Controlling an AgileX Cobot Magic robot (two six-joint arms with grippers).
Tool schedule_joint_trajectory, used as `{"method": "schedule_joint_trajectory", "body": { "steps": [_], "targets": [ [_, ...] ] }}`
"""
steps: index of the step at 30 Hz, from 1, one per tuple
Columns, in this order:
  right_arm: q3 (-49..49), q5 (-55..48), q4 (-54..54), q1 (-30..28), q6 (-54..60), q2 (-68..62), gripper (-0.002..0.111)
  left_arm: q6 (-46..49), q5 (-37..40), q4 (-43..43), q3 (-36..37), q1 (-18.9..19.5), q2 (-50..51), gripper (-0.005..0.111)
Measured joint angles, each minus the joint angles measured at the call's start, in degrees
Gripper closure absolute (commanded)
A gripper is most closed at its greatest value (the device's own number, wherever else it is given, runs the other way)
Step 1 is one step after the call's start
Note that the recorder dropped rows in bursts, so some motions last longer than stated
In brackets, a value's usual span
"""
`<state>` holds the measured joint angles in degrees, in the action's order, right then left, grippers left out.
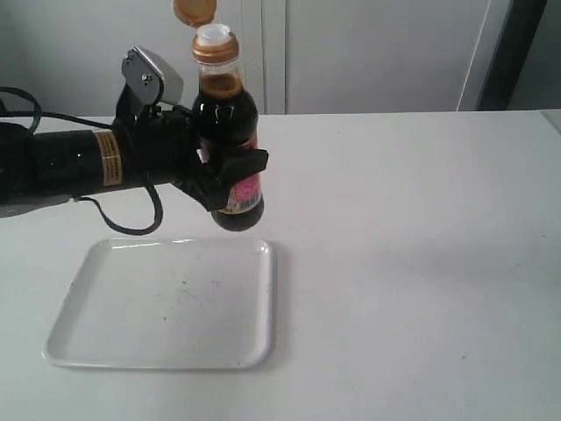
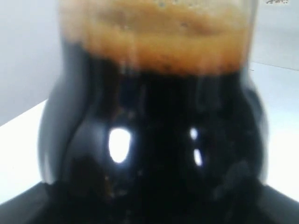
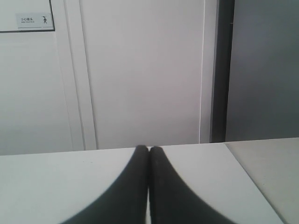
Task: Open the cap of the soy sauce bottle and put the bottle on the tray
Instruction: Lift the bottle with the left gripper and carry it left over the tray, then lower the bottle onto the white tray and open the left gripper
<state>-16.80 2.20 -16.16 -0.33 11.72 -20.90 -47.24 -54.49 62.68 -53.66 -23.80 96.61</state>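
Left hand (image 1: pixel 230 180) clamped round soy sauce bottle (image 1: pixel 226 132), aloft above tray (image 1: pixel 162 303), cap (image 1: pixel 194 10) flipped open. Right hand (image 3: pixel 149 161) pressed closed, empty. Probably heavyish, slick, breakable glass (spillable now); best gripped at the labelled belly, kept upright.

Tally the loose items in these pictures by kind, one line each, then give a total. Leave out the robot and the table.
Bottles: 1, the soy sauce bottle, cap flipped open, held above the table by the left gripper
Trays: 1, the white tray
Total: 2

White table (image 1: pixel 412 263), pale wall panels (image 3: pixel 140 70), small sign (image 3: pixel 28 19), print perhaps illegible
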Motion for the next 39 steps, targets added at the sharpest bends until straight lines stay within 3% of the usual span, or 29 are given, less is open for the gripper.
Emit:
{"method": "schedule_joint_trajectory", "body": {
  "steps": [11, 19, 39],
  "targets": [
    [0.0, 0.0, 0.0, 0.0, -0.13, 0.0, 0.108, 4.74, -3.68, -1.84, 11.88, 0.36, -5.92, 0.107],
    [0.0, -0.11, 0.0, 0.0, -0.13, -1.3, 0.108, 9.59, -10.37, -4.84, 19.41, 4.64, -7.1, 0.107],
    [0.0, -0.32, 0.0, 0.0, -0.13, -4.19, 0.108, 20.94, -8.46, -12.88, 27.09, 5.36, -7.14, 0.107]
  ]
}}
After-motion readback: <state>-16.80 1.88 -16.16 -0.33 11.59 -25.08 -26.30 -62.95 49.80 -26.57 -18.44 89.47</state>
